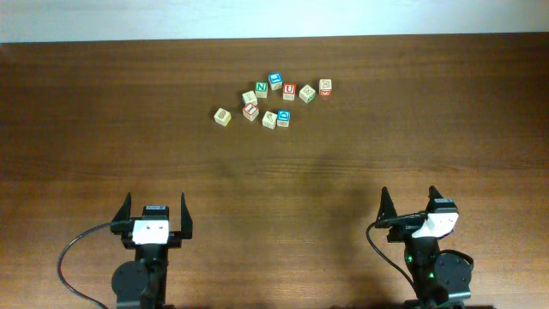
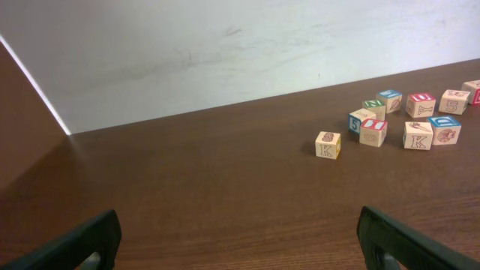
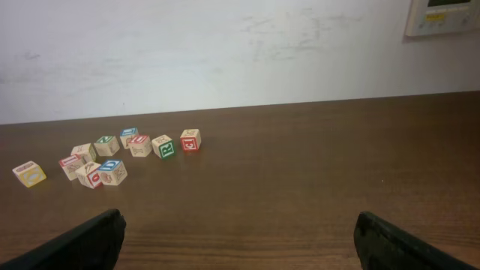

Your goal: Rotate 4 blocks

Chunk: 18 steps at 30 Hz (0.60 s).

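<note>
Left gripper (image 1: 155, 199) and right gripper (image 1: 410, 192): both jaws wide open and empty, at the near edge of the worktop (image 1: 103, 137), well apart from the work.

The blocks sit in a loose cluster toward the far edge, about mid-width. Nearest row:
- pale block (image 1: 223, 116), alone on the left
- red-bordered block (image 1: 250, 111)
- second pale block (image 1: 269, 119)
- blue-faced block (image 1: 284, 117)

My read: light, rigid wooden cubes, not fragile, and the smooth faces may slip. Pinch two opposite flat faces from above. The last two look nearly touching, so finger clearance is tight.

The worktop is dark wood, flat, with a slight sheen. A plain white wall (image 2: 225, 52) stands behind the far edge.
</note>
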{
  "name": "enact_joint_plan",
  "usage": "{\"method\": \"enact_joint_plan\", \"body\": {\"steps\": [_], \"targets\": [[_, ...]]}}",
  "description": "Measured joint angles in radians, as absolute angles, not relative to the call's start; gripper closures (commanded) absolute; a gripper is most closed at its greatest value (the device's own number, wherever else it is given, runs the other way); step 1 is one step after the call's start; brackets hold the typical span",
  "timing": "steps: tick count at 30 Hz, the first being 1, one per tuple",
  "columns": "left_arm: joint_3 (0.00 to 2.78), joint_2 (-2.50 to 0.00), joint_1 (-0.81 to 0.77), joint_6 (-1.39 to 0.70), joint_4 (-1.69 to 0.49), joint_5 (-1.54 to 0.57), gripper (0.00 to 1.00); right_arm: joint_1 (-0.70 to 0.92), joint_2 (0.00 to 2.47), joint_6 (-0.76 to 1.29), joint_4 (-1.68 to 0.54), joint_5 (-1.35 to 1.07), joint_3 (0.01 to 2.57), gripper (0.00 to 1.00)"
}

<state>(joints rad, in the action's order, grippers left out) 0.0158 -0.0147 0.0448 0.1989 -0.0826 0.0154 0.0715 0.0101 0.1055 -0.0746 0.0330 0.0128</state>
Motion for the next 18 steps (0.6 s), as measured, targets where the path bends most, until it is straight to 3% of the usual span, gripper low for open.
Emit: {"method": "enact_joint_plan", "body": {"steps": [18], "targets": [[0.016,-0.017,0.045,0.199,-0.083,0.015,0.01,0.099,0.01,0.105,-0.075,-0.001,0.013,0.02]]}}
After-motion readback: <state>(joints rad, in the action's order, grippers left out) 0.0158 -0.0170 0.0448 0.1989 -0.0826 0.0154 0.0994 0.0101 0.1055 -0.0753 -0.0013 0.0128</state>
